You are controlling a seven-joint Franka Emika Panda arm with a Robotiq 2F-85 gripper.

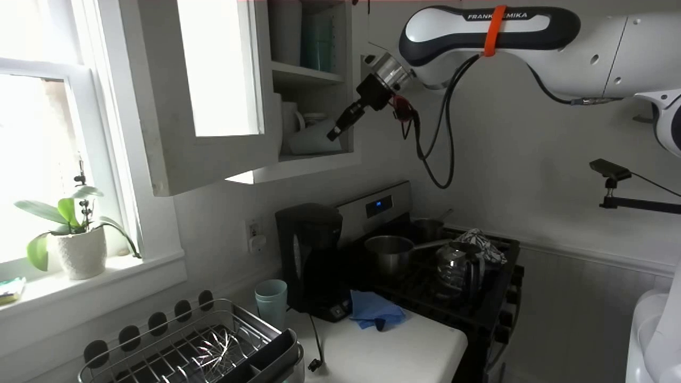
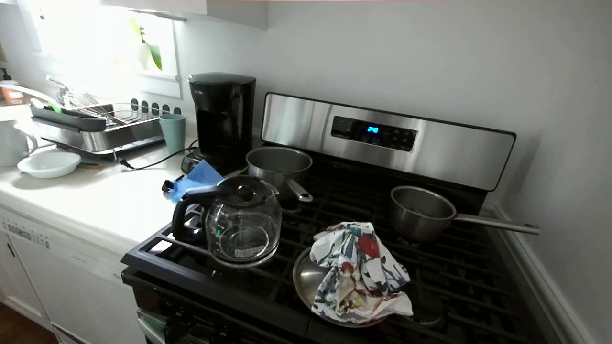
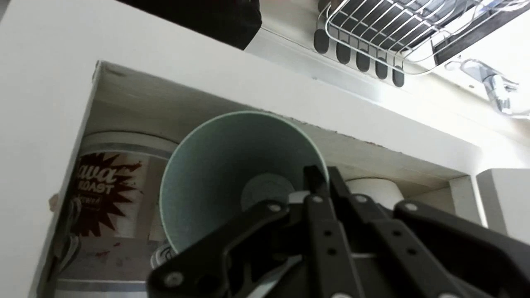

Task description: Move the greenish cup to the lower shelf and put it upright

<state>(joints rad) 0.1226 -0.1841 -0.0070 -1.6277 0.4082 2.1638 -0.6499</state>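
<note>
The greenish cup is inside the white wall cupboard, tipped nearly onto its side with its mouth facing out. In the wrist view I look into the cup and see its round base inside. My gripper is shut on the cup's rim. In the wrist view the gripper has one finger inside the cup and one outside. The lower shelf is just beneath the cup, and it also shows in the wrist view. I cannot tell whether the cup touches it. The cup is out of view over the stove.
A white mug stands behind the cup. A printed can and a white vessel flank it. The upper board holds teal cups. The open cupboard door sticks out. A coffee maker stands below.
</note>
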